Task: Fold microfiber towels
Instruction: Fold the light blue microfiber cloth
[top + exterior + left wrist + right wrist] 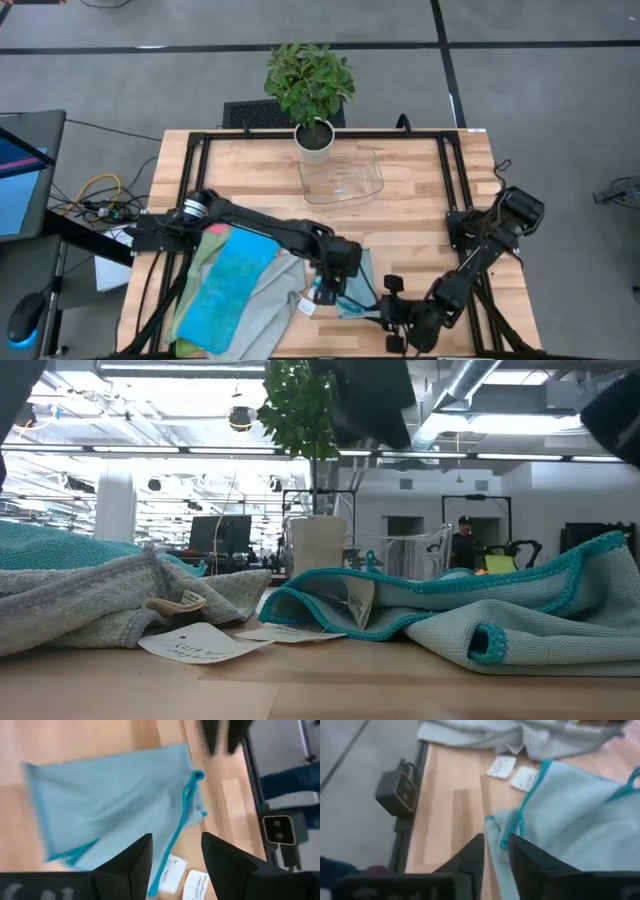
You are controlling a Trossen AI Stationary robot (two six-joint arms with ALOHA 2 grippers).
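A light grey towel with teal edging (362,275) (115,800) (580,815) lies crumpled flat on the wood near the table's front edge, with its white tags (172,872) beside it. My left gripper (333,280) (175,855) hovers open above it, pointing steeply down and touching nothing. My right gripper (392,302) (495,852) comes in low from the right. Its fingers stand a little apart over the towel's near corner (495,822), and nothing shows pinched between them.
A pile of towels lies at the front left: a bright blue one (228,290) on a grey one (272,312) (90,600). A clear plastic tray (345,180) and a potted plant (315,138) stand at the far middle. Black frame rails (450,180) border the table.
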